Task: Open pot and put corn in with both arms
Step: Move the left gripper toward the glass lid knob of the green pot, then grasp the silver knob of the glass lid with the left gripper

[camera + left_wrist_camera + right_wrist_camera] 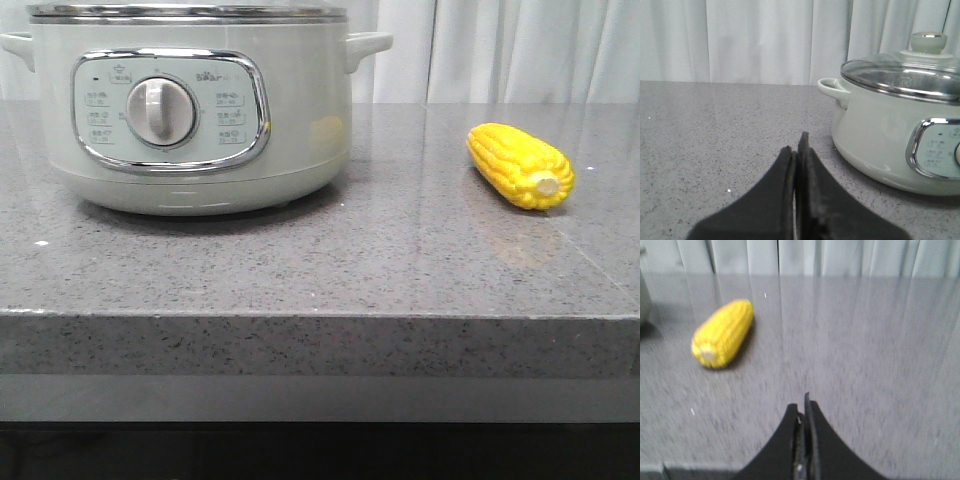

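the pot [890, 140] stood ahead of the left gripper [799, 150], its lid [905, 75] still on. the corn [722, 332] lay ahead of the right gripper [804, 410], its long axis slanting away. both jaws were pressed together, empty.

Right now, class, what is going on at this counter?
Nothing is being handled yet. The pot stands on the grey counter with its glass lid on. The corn lies on its side to the right of the pot, apart from it. The left gripper and the right gripper both have their jaws shut and empty, hovering short of the pot and corn.
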Tool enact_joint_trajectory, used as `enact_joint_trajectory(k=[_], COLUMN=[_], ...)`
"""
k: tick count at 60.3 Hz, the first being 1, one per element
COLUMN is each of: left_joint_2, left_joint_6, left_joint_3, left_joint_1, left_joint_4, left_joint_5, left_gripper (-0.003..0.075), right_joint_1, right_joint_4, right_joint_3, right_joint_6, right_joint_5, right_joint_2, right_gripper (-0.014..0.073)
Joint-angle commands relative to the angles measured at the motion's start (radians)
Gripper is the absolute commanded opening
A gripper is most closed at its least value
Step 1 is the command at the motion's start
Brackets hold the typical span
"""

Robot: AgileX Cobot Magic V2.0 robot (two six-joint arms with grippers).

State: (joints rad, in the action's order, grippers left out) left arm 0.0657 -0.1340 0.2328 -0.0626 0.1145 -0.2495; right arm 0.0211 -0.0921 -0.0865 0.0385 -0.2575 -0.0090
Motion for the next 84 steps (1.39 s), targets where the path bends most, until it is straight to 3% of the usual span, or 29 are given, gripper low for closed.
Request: enact_joint_trajectory(k=[1,14,27,31,35,41,43,47,53,60,73,84], left_joint_2=[0.108,0.354,0.438,0.438,0.438,0.438,0.438,0.438,0.438,0.459,0.650,0.832], left_joint_6=[0.007,0.007,0.007,0.007,0.007,0.007,0.007,0.007,0.007,0.007,-0.005,-0.155], left_joint_3=[0.126,0.312,0.351,0.351,0.351,0.351,0.351,0.351,0.351,0.390,0.632,0.845], left_joint_1=[0.001,0.001,0.001,0.001,0.001,0.001,0.001,0.001,0.001,0.001,0.001,-0.021], left_joint_4=[0.003,0.003,0.012,0.012,0.012,0.012,0.012,0.015,0.042,0.075,0.095,0.285], left_joint_5=[0.011,0.008,0.025,0.025,0.025,0.027,0.031,0.033,0.035,-0.009,-0.268,-0.395], left_gripper=[-0.0019,-0.0019,-0.0001,0.0085,0.0252,0.0528,0.0583,0.0657,0.0662,0.0662,0.0663,0.0663], right_joint_1=[0.004,0.004,0.004,0.004,0.004,0.004,0.004,0.004,0.004,0.004,0.004,0.004], right_joint_4=[0.011,0.011,0.011,0.011,0.011,0.011,0.011,0.011,0.011,0.011,0.010,0.010], right_joint_3=[-0.139,-0.389,-0.471,-0.471,-0.471,-0.471,-0.471,-0.471,-0.471,-0.471,-0.471,-0.471], right_joint_6=[0.003,0.018,0.019,0.019,0.019,0.019,0.019,0.019,0.019,0.019,0.019,0.019], right_joint_5=[0.016,-0.066,-0.064,-0.064,-0.066,-0.066,-0.066,-0.064,-0.064,-0.064,-0.064,-0.064], right_joint_2=[0.034,0.266,0.383,0.383,0.383,0.383,0.383,0.383,0.383,0.383,0.383,0.383], right_gripper=[-0.0068,-0.0068,-0.0068,-0.0045,0.0023,0.0260,0.0385,0.0539,0.0661,0.0653,0.0653,0.0653])
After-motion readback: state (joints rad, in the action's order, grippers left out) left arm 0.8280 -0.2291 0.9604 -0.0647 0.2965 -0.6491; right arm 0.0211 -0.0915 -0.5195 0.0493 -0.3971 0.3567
